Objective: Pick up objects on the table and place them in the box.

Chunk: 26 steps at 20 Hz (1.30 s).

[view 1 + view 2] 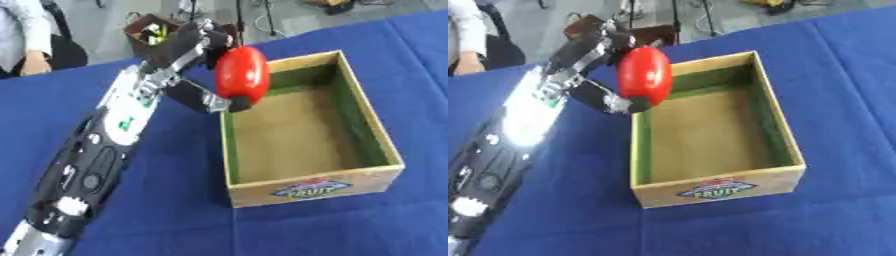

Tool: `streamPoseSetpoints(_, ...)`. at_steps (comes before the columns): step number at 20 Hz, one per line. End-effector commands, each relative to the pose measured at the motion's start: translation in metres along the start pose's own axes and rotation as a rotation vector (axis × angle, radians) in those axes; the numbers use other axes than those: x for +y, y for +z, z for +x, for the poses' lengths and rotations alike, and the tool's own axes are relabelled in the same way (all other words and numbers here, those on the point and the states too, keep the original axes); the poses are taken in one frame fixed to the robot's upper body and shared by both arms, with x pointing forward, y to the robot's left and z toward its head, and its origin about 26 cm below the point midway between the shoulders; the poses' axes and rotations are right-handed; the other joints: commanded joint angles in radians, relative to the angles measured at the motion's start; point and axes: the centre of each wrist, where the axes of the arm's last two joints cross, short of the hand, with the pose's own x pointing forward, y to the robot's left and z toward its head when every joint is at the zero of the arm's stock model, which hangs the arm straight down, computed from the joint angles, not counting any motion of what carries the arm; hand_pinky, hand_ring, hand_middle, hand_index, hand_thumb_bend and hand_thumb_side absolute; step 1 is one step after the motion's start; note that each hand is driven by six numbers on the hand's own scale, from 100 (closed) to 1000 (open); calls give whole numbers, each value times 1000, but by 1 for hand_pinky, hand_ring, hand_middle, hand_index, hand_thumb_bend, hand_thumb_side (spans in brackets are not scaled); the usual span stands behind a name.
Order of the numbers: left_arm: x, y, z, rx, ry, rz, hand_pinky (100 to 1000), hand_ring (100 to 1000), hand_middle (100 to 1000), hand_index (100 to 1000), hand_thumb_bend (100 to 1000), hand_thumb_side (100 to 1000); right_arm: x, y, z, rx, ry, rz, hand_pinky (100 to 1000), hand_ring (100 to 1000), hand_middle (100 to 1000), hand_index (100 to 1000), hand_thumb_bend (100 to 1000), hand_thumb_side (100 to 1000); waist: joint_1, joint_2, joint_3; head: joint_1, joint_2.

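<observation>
You had the left hand [188, 55] curled around the smooth red rounded object [242, 74], fingers over its far side and thumb underneath, so it hung clear of the blue tablecloth [175, 200]. You kept it above the far-left corner of the open wooden box [311, 192] with green inner walls, apparently so it would clear the rim before release. The box looked empty inside. Your right hand appeared in neither view.
</observation>
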Motion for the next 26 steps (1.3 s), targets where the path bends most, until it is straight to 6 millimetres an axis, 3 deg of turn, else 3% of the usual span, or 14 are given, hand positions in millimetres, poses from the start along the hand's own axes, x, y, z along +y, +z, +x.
streamPoseSetpoints(1, 9, -8, 3, -10, -15, 10, 153, 261, 203, 427, 640, 714, 0, -6, 8, -41, -8, 6, 922, 917, 561, 696, 100, 584, -6, -22, -1, 3, -4)
streamPoseSetpoints(2, 8, -9, 3, -14, -12, 8, 154, 262, 204, 429, 644, 715, 0, -6, 8, -41, -8, 5, 922, 917, 561, 696, 100, 584, -6, -22, -1, 3, -4)
streamPoseSetpoints(9, 1, -7, 3, -42, -7, -57, 247, 340, 291, 575, 921, 810, 0, -5, 8, -35, -9, 0, 923, 918, 560, 694, 100, 575, -6, -23, 0, 0, -5)
streamPoseSetpoints(10, 0, -7, 3, -45, -10, -68, 247, 340, 291, 575, 921, 810, 0, -5, 8, -34, -9, 0, 923, 918, 560, 694, 100, 575, -6, -23, 1, -1, -6)
streamPoseSetpoints(11, -1, -7, 3, -49, -12, -79, 311, 397, 359, 636, 976, 828, 0, -5, 8, -33, -10, 0, 924, 919, 559, 694, 100, 570, -6, -23, 1, -2, -6)
streamPoseSetpoints(13, -5, -5, 4, -62, -20, -119, 338, 428, 391, 659, 973, 831, 0, -4, 7, -29, -10, -2, 925, 920, 559, 693, 100, 568, -6, -22, 2, -5, -8)
streamPoseSetpoints(20, -5, 0, 2, -49, -4, -76, 288, 389, 333, 591, 875, 814, -1, -4, 7, -23, -5, -7, 925, 919, 558, 693, 100, 567, -7, -23, 5, -14, -9)
streamPoseSetpoints(26, 12, 14, 0, 30, 8, 59, 283, 386, 336, 585, 898, 838, -4, -3, 6, -27, 4, -19, 921, 916, 560, 693, 100, 569, -11, -30, 17, -28, -3)
